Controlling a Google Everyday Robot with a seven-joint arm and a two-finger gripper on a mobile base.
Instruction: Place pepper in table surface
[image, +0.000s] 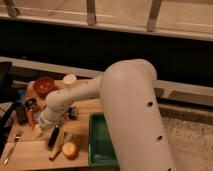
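At the left side of the wooden counter (30, 156), a slim red shape that appears to be the pepper (31, 119) lies beside a dark can (31, 103). Just right of it, the white arm (125, 100) holds the claw (42, 130) low over the counter; whether it is released or clenched cannot be told. Nearby sit a round orange fruit (70, 149), a green tray (100, 142), a red bowl (45, 86) and a fork (11, 147).

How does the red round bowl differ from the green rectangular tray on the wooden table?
The red round bowl is small and sits at the far left. The green rectangular tray is larger, flatter and lies at the near right. Both rest on the wooden table. The gripper hangs low between them, left of the tray.
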